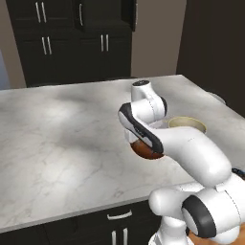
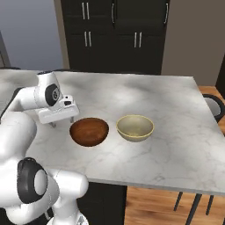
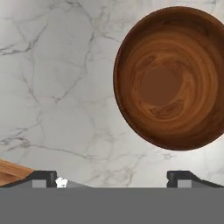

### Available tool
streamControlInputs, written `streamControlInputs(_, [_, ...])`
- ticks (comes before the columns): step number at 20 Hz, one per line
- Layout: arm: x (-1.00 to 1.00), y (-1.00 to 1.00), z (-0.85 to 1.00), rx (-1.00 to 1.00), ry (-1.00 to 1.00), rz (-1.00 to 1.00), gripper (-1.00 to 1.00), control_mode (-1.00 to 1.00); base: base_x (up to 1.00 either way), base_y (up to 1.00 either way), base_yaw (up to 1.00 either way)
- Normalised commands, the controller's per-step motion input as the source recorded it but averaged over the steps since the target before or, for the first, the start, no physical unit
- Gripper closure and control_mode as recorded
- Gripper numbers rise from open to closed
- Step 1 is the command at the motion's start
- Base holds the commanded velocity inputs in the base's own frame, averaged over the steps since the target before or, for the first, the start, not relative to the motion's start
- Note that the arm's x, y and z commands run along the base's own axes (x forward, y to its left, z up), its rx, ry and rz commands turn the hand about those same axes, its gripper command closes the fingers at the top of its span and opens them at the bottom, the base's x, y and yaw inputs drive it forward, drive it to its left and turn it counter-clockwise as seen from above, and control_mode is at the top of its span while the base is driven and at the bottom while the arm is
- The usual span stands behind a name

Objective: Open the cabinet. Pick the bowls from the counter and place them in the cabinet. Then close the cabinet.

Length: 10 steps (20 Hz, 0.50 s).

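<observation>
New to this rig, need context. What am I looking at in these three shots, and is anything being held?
It's a simulated kitchen with a white robot arm on a mobile base. Two pictures come from cameras on the base, behind the arm to its left and right, so they show the same scene from two sides. The third looks down from a camera on the hand.

On the marble counter sit two bowls side by side: a reddish-brown bowl and a cream bowl. The pincer hangs over the counter just beside the brown one, open and holding nothing; the hand view shows that bowl off to one side, not between the fingertips. The black cabinet behind the counter has its doors closed.
</observation>
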Motion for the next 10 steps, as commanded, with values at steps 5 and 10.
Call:
streamControlInputs(5, [0.66,0.0,-0.55,0.0,0.07,0.0,-1.0,-1.0,0.0,0.0,0.0])
streamControlInputs(10, [0.45,0.0,-0.5,0.0,0.0,0.0,-1.0,-1.0,0.0,0.0,0.0])
